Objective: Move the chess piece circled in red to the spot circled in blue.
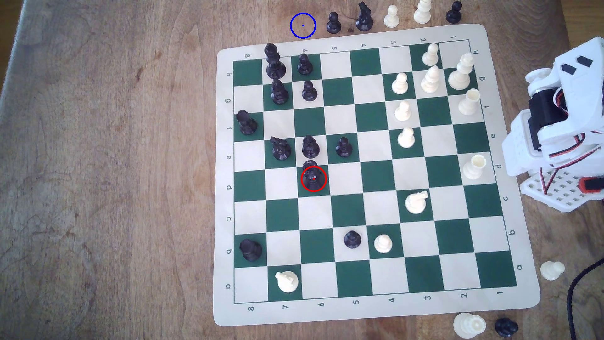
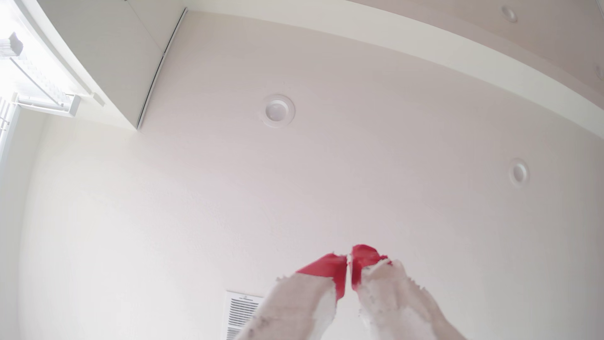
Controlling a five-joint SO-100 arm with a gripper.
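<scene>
The chess piece is a tall black piece with a ridged round head, standing inside the red ring on a green square of the board, in the row marked d. The spot is bare wood inside a blue ring, beyond the board's far edge in the exterior view. The white arm sits folded at the exterior view's right edge, far from the piece. In the wrist view my gripper points up at a ceiling, its red-tipped fingers pressed together with nothing between them.
Black pieces stand close to the circled piece, one directly behind it and a knight beside that. A black pawn and other captured pieces line the table beside the blue ring. White pieces fill the board's right side.
</scene>
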